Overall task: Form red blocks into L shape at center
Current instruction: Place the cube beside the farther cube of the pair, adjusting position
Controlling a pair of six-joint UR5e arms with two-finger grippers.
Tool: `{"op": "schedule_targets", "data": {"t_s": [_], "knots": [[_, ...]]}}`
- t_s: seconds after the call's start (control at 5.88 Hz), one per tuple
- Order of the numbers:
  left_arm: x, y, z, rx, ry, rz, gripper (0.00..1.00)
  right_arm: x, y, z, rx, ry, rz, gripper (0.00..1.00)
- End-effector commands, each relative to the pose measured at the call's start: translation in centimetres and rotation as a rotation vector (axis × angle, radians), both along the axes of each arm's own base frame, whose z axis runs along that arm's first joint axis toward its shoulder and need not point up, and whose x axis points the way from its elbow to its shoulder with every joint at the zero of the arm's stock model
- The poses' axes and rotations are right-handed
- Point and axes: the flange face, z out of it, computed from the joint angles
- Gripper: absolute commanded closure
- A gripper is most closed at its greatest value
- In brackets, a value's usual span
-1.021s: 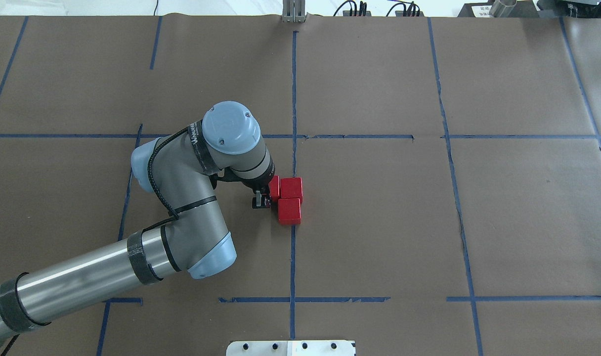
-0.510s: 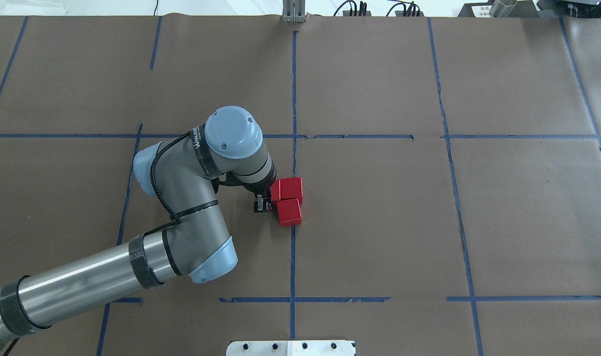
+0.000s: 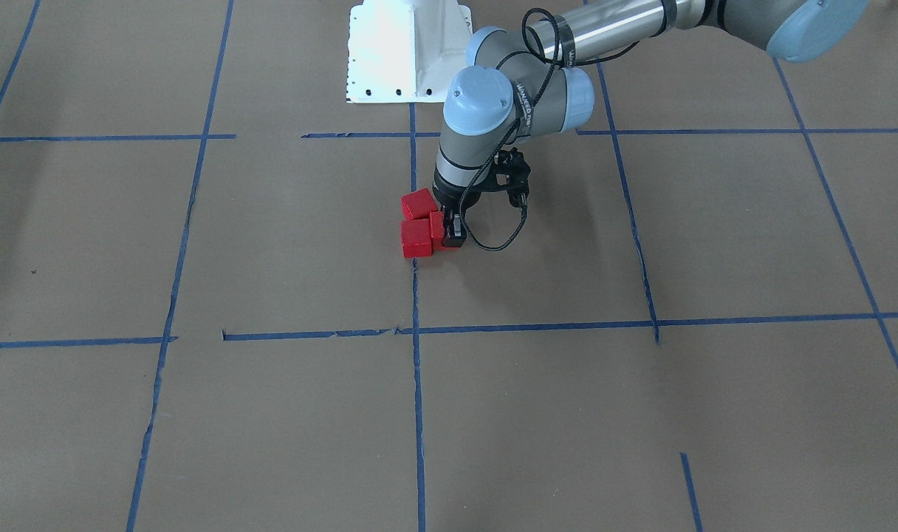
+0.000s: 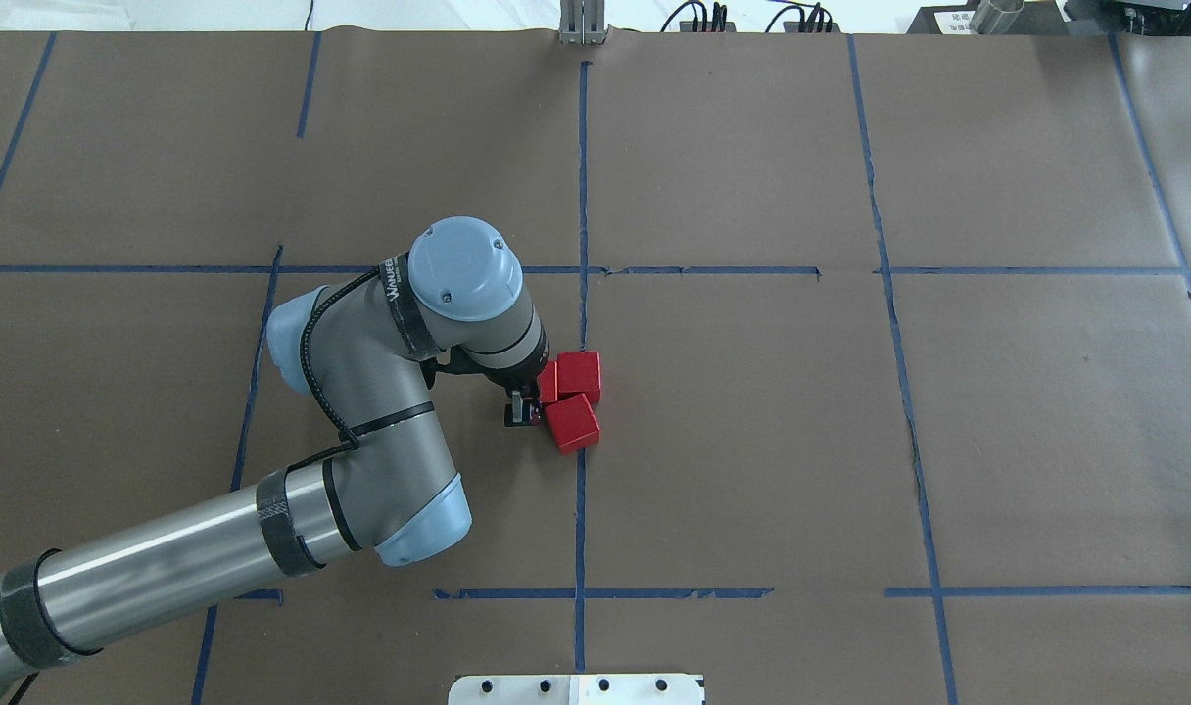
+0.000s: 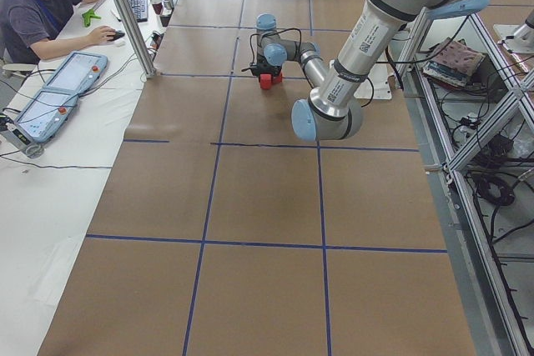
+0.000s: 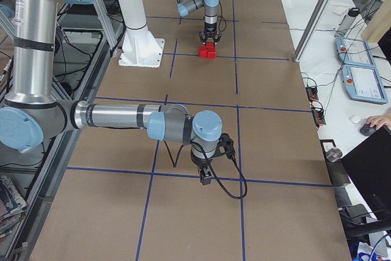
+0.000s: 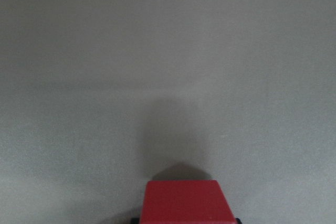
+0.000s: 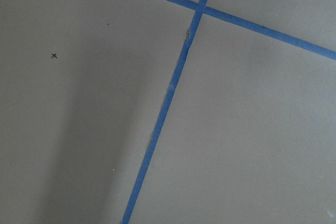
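Three red blocks sit at the center [image 4: 674,460], on the vertical blue tape line. One block [image 4: 580,375] lies square on the line, and a second [image 4: 572,423], just nearer the robot, is turned askew and touches it. The third block [image 4: 547,382] is pressed against their left side with my left gripper [image 4: 525,403] shut on it. The front-facing view shows that held block [image 3: 437,224] in the gripper [image 3: 450,231], and the left wrist view shows it [image 7: 188,203] at the bottom edge. My right gripper [image 6: 206,175] hangs low over the paper far from the blocks; I cannot tell its state.
The white robot base [image 3: 408,52] stands behind the blocks. A person [image 5: 37,6] sits at a side desk with a keyboard and teach pendants [image 5: 50,97]. The right wrist view shows only brown paper and crossing blue tape [image 8: 199,9].
My left gripper slid its block slightly toward the robot, against the other two. The block nearer the robot has been nudged and turned askew.
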Motion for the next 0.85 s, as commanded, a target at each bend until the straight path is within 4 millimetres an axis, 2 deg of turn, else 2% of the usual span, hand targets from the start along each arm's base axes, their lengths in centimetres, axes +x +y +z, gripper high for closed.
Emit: {"op": "schedule_targets", "data": {"t_s": [0.0,0.17,0.68], "knots": [[-1.23,-1.58,-0.07,0.004,0.001,-0.024,0.87,0.0,0.0,0.0,0.0,0.0,0.0,0.0],[-1.63,-2.13,0.13,0.002,-0.003,-0.033,0.87,0.0,0.0,0.0,0.0,0.0,0.0,0.0],[-0.91,-1.23,-0.1,0.004,0.001,-0.014,0.84,0.0,0.0,0.0,0.0,0.0,0.0,0.0]]}}
